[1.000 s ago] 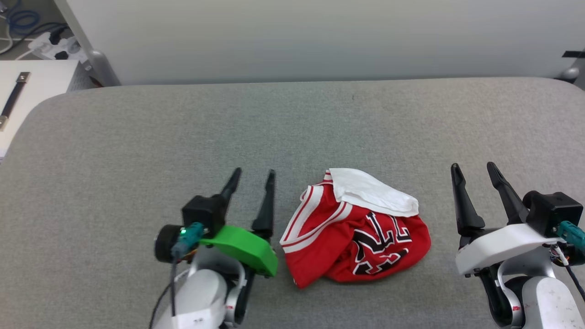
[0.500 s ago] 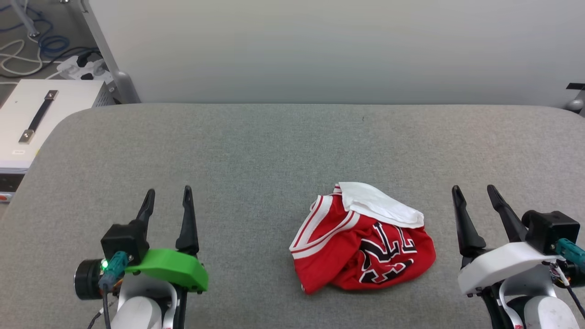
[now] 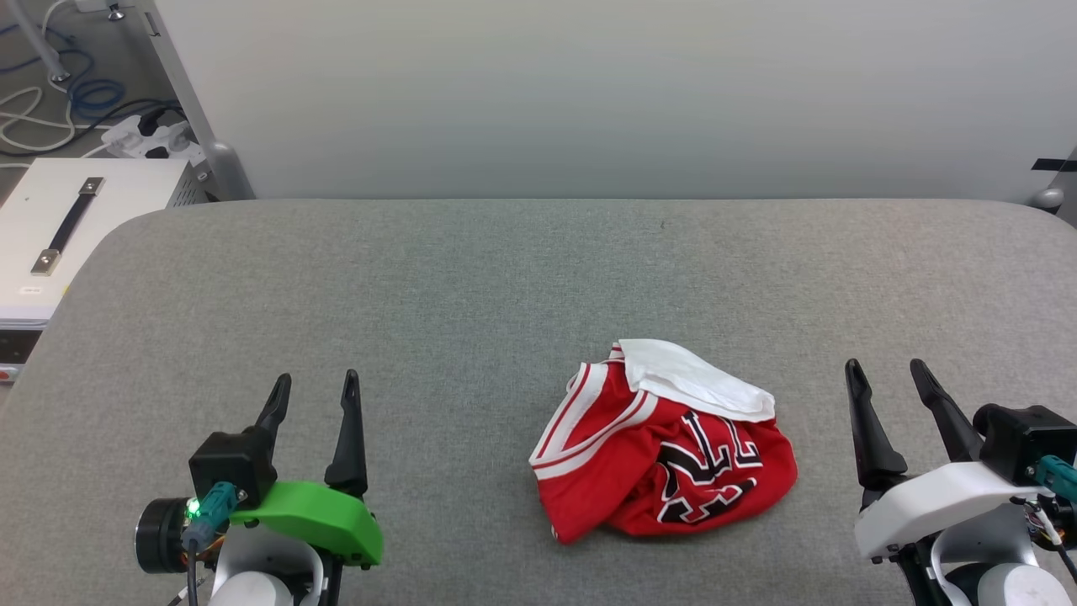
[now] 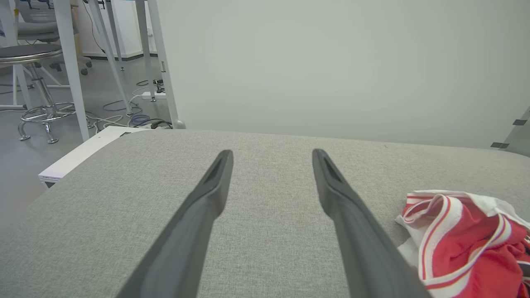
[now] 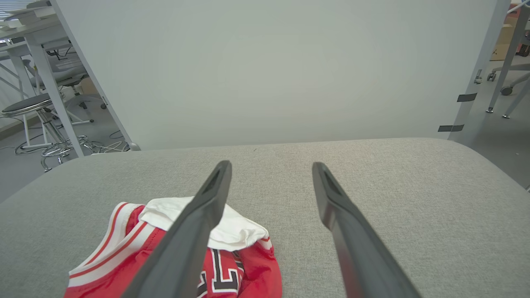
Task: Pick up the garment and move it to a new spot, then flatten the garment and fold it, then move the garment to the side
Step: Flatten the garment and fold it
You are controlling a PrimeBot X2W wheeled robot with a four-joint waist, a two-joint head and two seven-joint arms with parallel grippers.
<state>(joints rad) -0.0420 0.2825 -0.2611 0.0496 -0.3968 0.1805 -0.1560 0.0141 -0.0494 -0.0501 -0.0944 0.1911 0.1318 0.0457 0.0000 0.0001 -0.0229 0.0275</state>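
Observation:
The garment (image 3: 665, 442) lies crumpled in a heap on the grey table (image 3: 471, 286), red with a white sleeve on top, striped trim at its left and black numerals facing up. It also shows as the garment (image 4: 463, 240) at the right of the left wrist view and the garment (image 5: 174, 252) at the lower left of the right wrist view. My left gripper (image 3: 318, 396) stands open well to the garment's left, nothing between its fingers. To the garment's right, my right gripper (image 3: 885, 376) is open too and apart from the cloth.
A pale wall panel (image 3: 589, 93) rises behind the table's far edge. A white box with a black strap (image 3: 59, 227) sits off the table's left corner, cables and a power strip (image 3: 143, 139) on the floor beyond. A stool (image 4: 37, 82) stands further left.
My left gripper has drawn away from the garment's left edge to the lower left. The head camera has tilted, showing more of the wall behind the table. The garment lies as before.

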